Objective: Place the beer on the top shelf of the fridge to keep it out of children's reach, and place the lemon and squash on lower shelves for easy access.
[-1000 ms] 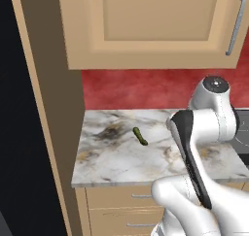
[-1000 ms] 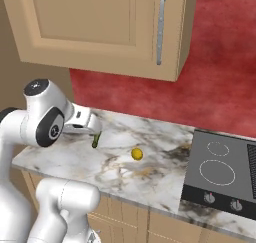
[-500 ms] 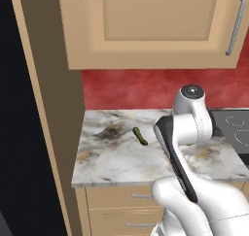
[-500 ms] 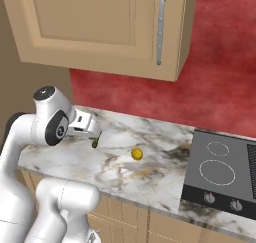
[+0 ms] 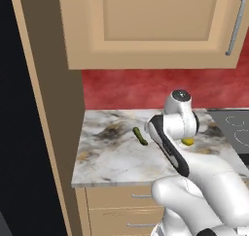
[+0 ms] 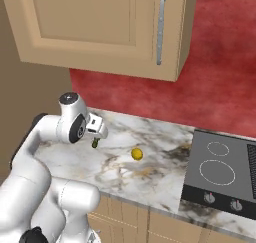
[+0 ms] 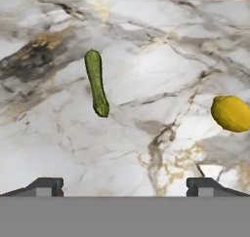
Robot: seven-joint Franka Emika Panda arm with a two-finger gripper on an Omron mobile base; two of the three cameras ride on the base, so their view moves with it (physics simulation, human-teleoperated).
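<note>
The slim dark green squash [image 7: 96, 82] lies on the marble counter [image 7: 146, 60], and the yellow lemon [image 7: 231, 113] lies to its right. My gripper [image 7: 125, 185] hangs open above the counter, its fingertips [image 7: 46, 185] wide apart with nothing between them. In the right base view the gripper [image 6: 98, 134] hovers just over the squash [image 6: 94, 143], and the lemon [image 6: 136, 153] sits a short way right. From the left base view the squash [image 5: 140, 136] lies left of my arm and the lemon [image 5: 187, 142] peeks out behind it. The fridge's black side [image 5: 22, 133] stands far left. The beer and the shelves are out of view.
A black cooktop [image 6: 220, 172] is set into the counter at the right. A tan wall cupboard [image 5: 146, 26] hangs overhead, a tall tan panel [image 5: 53, 109] bounds the counter on the left, and drawers [image 5: 126, 206] sit below. A red backsplash [image 6: 210, 97] runs behind.
The arm has folded lower and the hand has come down and forward over the squash. Squash and lemon have stayed put, and the gripper has stayed open.
</note>
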